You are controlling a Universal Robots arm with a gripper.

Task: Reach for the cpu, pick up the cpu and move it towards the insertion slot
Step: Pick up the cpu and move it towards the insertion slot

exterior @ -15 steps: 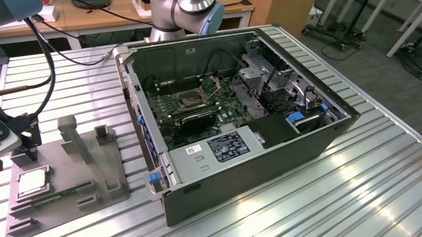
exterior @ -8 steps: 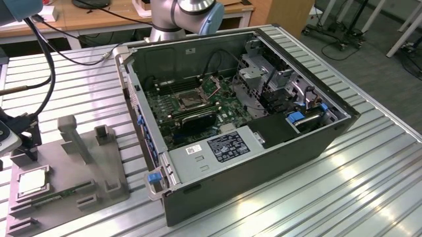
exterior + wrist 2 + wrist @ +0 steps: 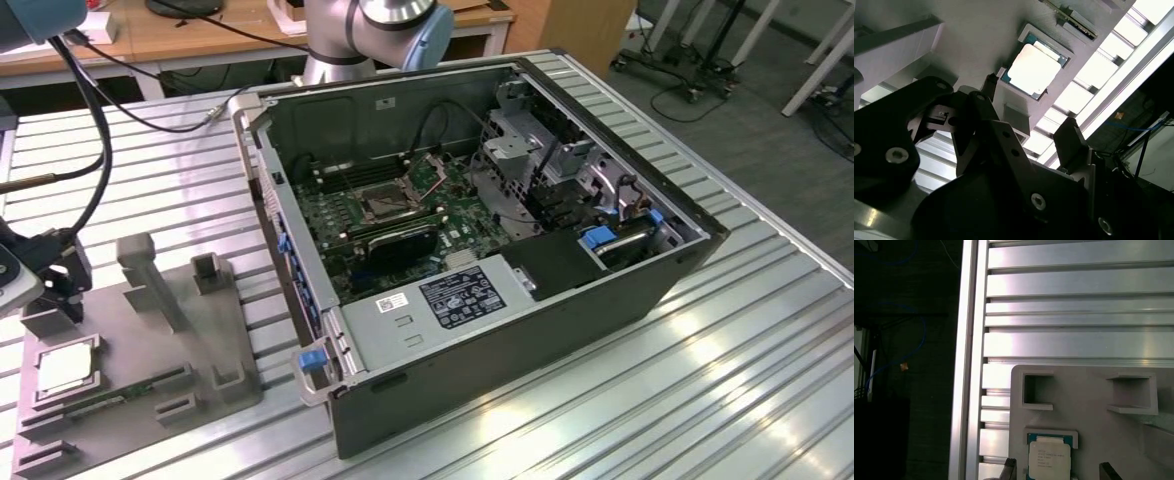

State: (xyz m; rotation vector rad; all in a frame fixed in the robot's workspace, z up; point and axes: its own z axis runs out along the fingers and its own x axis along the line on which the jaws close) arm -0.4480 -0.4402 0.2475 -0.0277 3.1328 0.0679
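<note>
While the cpu [image 3: 67,368] lies flat in its framed seat on the gray fixture plate [image 3: 134,335], at the exterior view's left and well apart from the open computer case [image 3: 534,330], the work stands at the reach. Nothing is held and the chip is untouched.

The jaws stand apart and empty. In the first wrist view two dark fingertips [image 3: 1009,469] show on either side of the cpu [image 3: 1049,460], which lies between them as seen from the wrist, with bare plate between each tip and the chip's edges. In the second wrist view the cpu [image 3: 1031,70] lies beyond the fingertips [image 3: 1071,137], roughly on the line of their gap but below them, not within it. In the exterior view the jaws hang over the far left part of the plate, above the chip and a little to its far side, touching nothing.

The insertion slot [image 3: 380,205], a square socket with a silvery frame, sits inside the case, to the right of the chip and well apart from it, with the case wall between them.

As I judge it, the pickup calls for a level, straight lowering until the tips stand at opposite edges of the chip. It is thin and sits low, so there is little edge to catch, and a tilted closing could skate over its top.
</note>
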